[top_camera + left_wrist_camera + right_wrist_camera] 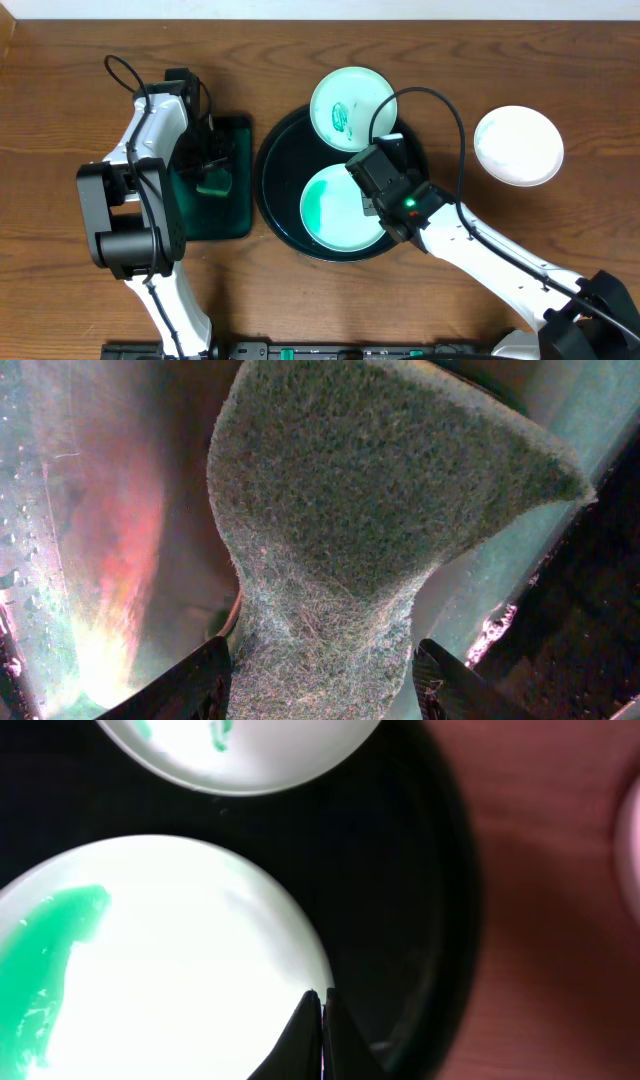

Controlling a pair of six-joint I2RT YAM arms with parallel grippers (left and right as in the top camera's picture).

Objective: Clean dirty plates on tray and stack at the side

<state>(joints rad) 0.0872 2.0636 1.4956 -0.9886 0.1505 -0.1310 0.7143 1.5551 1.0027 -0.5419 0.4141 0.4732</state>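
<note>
The round black tray [275,170] holds two plates. The upper plate [352,108] has teal smears and overhangs the tray's far rim. The lower plate [335,210] has a broad teal-green smear. A third plate [518,145], clean and white, lies on the table to the right. My right gripper [375,185] is shut and empty above the lower plate's right rim; the right wrist view shows its fingers [322,1005] pinched together above that plate's [180,970] edge. My left gripper [213,172] is part open around the green sponge [370,490], its fingers [322,680] either side of it.
The sponge sits over a rectangular dark green tray [235,215] left of the black tray, wet and glossy in the left wrist view [60,510]. The black tray's raised rim [455,920] runs just right of my right fingers. Brown wooden table [560,60] surrounds everything.
</note>
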